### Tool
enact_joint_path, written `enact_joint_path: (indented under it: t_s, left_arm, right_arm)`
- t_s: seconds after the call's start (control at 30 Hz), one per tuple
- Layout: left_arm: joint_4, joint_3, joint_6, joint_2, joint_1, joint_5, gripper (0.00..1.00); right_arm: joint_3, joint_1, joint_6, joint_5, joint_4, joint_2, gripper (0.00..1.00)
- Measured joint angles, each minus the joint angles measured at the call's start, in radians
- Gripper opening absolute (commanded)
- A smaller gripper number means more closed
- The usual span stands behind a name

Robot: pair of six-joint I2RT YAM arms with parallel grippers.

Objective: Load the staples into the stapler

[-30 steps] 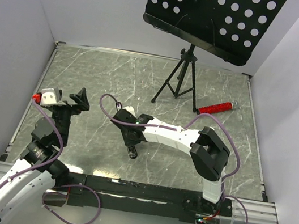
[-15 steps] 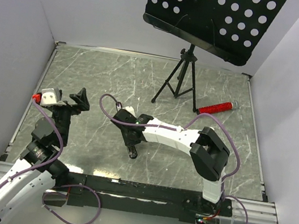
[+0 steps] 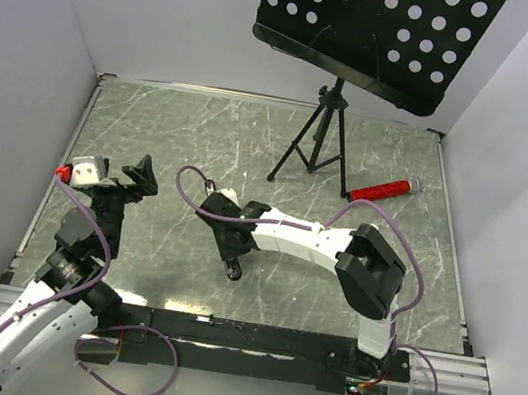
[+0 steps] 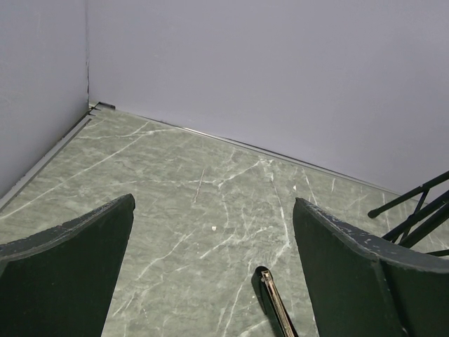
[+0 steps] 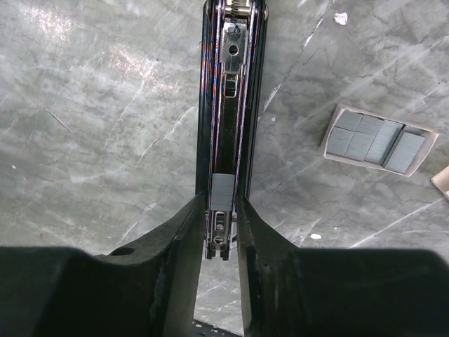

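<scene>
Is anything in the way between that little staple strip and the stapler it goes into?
Nothing visible. The staples already lie in the channel of the open stapler, between the fingers of the right gripper.

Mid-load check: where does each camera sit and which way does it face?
Top external: above, behind the robot, looking down on the green marbled table; both arms show.
Left wrist: raised, facing the back wall; the open left gripper frames it.
Right wrist: straight down on the open black stapler holding the silvery-grey metal staple strip; right gripper straddles it.
Shared: both wrist views show the stapler.
</scene>
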Motion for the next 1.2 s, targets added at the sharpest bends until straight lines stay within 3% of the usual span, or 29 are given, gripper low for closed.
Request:
enact_joint_path:
  t_s: [0.27,0.53,1.2]
  left_arm:
    - [0.000,0.000,0.000,-0.001,0.000,0.000,0.99]
    - [0.000,0.000,0.000,-0.001,0.000,0.000,0.99]
    - [0.000,0.000,0.000,-0.001,0.000,0.000,0.99]
  right_arm:
    - [0.010,-0.002,0.006,0.002,-0.015,0.000,0.38]
    - [0.071,-0.049,0.004,0.024,-0.039,0.001,0.48]
    - [0.116,-0.087,-0.012,0.026,-0.055,0.086,0.50]
